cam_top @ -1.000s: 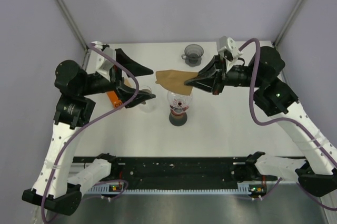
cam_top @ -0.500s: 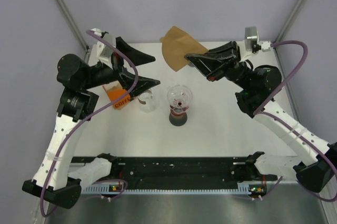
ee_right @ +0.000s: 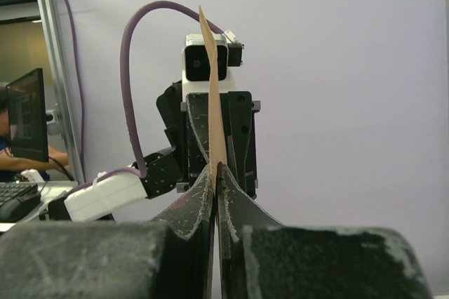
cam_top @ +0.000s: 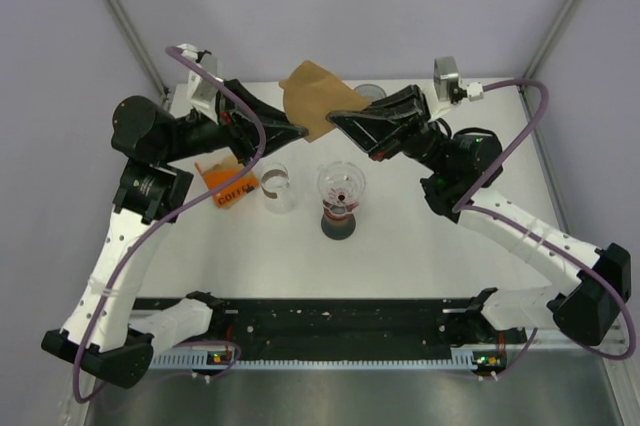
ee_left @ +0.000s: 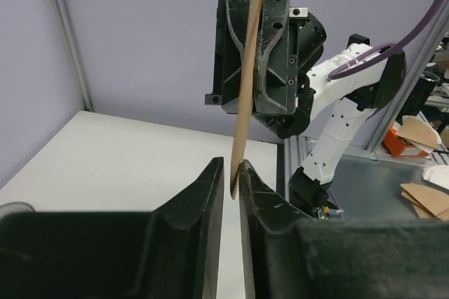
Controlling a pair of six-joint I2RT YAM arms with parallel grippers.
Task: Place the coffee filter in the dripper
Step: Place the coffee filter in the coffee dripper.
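The brown paper coffee filter [cam_top: 308, 96] hangs flat in the air above the back of the table. My right gripper [cam_top: 334, 118] is shut on its right edge; in the right wrist view the filter [ee_right: 210, 88] stands edge-on, pinched between the tips [ee_right: 216, 167]. My left gripper [cam_top: 302, 129] has come in from the left. Its jaws [ee_left: 233, 169] stand narrowly apart around the filter's [ee_left: 250, 67] lower edge: the paper touches the right finger, and a slit shows beside the left one. The clear glass dripper [cam_top: 341, 184] stands on a dark base mid-table, below and in front of the filter.
A clear glass cup [cam_top: 278, 188] stands left of the dripper. An orange box marked COFFEE [cam_top: 226, 186] lies further left under the left arm. A dark grey vessel [cam_top: 368, 91] shows partly behind the right gripper at the table's back edge.
The right gripper already held the filter up in the air and carried it a little left. The left gripper rose to meet it and its wide jaws narrowed around the filter's edge.
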